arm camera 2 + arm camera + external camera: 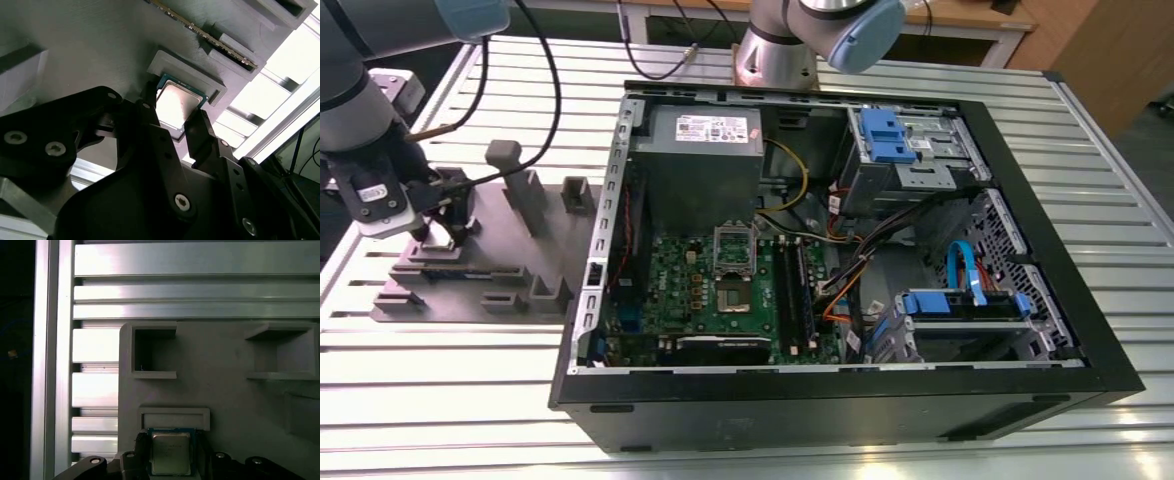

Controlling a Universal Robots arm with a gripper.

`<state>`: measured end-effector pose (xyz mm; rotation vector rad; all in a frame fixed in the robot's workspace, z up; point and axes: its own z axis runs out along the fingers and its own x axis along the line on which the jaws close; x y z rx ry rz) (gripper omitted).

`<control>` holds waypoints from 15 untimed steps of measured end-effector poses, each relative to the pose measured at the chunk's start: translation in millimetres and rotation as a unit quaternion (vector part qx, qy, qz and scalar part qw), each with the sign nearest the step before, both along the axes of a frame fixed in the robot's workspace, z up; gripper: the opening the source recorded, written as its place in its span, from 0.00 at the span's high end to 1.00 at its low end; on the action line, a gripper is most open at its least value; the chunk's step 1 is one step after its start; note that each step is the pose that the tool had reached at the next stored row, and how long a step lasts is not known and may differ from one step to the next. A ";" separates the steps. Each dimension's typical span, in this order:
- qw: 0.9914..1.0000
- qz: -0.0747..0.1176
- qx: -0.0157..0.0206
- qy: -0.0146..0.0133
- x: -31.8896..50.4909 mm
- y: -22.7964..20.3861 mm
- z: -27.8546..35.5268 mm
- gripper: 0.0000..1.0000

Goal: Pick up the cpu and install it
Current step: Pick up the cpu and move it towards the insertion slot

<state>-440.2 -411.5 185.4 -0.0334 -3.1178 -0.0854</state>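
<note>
On grey fixture (507, 255), jaws clamp cpu (171, 454) both sides.

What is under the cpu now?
The grey holder plate, next to its raised rim. The gripper covers the cpu's near edge, so whether it rests there is hidden.

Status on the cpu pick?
Gripper low at fixture, around cpu. Cpu in its pocket, not yet lifted. Nothing seen blocking it.
</note>
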 end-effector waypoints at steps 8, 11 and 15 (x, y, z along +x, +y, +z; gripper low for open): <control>1.000 -0.001 0.000 0.000 1.4 0.0 -0.7 0.53; 1.000 -0.001 0.000 0.000 1.4 0.0 -0.8 0.51; 1.000 -0.001 0.000 0.000 1.4 0.0 -1.2 0.45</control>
